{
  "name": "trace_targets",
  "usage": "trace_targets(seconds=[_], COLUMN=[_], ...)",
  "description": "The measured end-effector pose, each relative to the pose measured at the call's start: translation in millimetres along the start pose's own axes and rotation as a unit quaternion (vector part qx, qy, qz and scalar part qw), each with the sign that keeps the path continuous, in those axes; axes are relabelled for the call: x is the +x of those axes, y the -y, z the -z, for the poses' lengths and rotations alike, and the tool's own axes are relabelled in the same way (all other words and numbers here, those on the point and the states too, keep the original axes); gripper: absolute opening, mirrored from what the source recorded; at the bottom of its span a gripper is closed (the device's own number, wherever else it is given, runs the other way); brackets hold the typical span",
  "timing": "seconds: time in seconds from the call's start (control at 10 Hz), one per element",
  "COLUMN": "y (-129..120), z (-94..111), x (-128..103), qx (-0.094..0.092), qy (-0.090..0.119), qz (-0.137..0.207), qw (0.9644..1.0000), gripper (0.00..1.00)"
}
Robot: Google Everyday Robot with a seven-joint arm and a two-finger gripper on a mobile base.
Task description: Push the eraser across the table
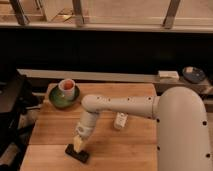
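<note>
Green dish (54,100) with cup (66,87), far left. White bottle (120,121), mid-tabletop (135,150), well apart from the eraser (75,152). Eraser: near-left edge, long axis slanting far-left to near-right. My end effector (80,143) is seemingly touching the eraser's top; whether it is clenched or released I cannot tell.

No writing is legible; the label (120,123) on the small white bottle (120,117) cannot be read. The gripper (80,143) is down at the flat black eraser (77,153).

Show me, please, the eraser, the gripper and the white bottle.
eraser (74,153): camera view, on its dark top face.
gripper (80,144): camera view, on its tip, down at the eraser's far side.
white bottle (120,121): camera view, on its body.
</note>
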Motion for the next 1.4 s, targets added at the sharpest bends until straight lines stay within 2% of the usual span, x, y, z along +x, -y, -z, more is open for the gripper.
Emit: trace_targets(seconds=[0.6, 0.9, 1.4], y=[1, 7, 22], z=[1, 8, 5], x=[0, 1, 8], qx=[0.001, 0.009, 0.01], qy=[0.001, 0.007, 0.003], qz=[-0.003, -0.011, -0.031], qw=[1.0, 0.9999, 0.9995], gripper=[0.0, 0.0, 0.0])
